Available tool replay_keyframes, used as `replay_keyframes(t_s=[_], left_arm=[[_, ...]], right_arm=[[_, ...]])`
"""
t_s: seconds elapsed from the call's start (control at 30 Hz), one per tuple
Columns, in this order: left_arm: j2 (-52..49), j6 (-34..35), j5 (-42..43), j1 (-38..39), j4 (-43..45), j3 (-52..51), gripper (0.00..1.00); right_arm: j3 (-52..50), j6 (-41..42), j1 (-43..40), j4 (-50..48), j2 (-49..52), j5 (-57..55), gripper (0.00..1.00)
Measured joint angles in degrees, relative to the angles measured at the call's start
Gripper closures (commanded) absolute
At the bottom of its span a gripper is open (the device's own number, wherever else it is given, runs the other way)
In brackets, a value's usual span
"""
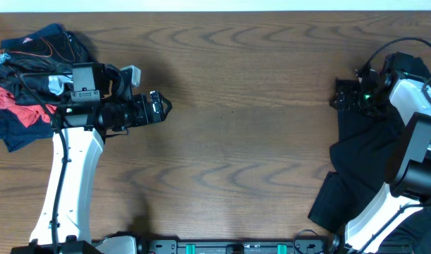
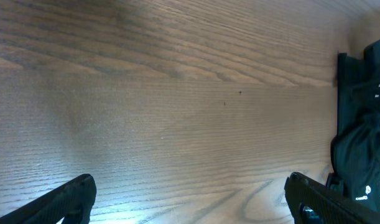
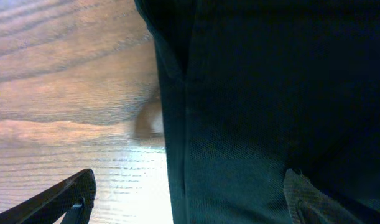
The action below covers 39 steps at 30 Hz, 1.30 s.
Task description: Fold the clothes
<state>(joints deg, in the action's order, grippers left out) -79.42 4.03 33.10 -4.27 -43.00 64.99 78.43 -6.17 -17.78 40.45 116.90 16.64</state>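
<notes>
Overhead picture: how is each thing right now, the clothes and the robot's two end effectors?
Black garment: lying rumpled on the table's right side, partly under the right arm.
Pile of clothes: heaped, unfolded, at the table's left end.
Left end effector: open, empty, above the table.
Right end effector: open, above the black garment's edge, gripping nothing.

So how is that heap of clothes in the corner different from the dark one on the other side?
The heap mixes red, navy and black; the dark garment is plain black. The heap is bunched up; the dark garment lies spread flatter. Both are soft clothes lying on the wooden table.
</notes>
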Motion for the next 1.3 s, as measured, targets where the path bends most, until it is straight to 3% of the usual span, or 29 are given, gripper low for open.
replay_keyframes(t_s=[0.13,0.27,0.57,0.63,0.83,1.3], left_arm=[[0.0,-0.02,0.0,0.0,0.07,0.0,0.02],[0.0,0.0,0.0,0.0,0.61,0.0,0.02],[0.0,-0.02,2.56,0.0,2.73,0.0,0.02],[0.0,-0.02,2.84,0.0,2.99,0.0,0.02],[0.0,-0.02,3.04,0.0,3.41,0.0,0.02],[0.0,-0.02,3.19,0.0,3.43,0.0,0.02]], right_arm=[[0.7,-0.31,0.02,-0.02,0.72,0.07,0.08],[1.4,-0.76,0.04,-0.33,1.49,-0.48,0.28],[1.73,-0.31,1.03,-0.79,1.81,0.63,0.23],[1.73,-0.31,2.01,-0.96,1.86,0.98,0.31],[1.77,0.07,7.52,-1.33,2.27,2.16,0.44],[1.79,2.84,19.85,-1.25,2.4,2.86,0.41]])
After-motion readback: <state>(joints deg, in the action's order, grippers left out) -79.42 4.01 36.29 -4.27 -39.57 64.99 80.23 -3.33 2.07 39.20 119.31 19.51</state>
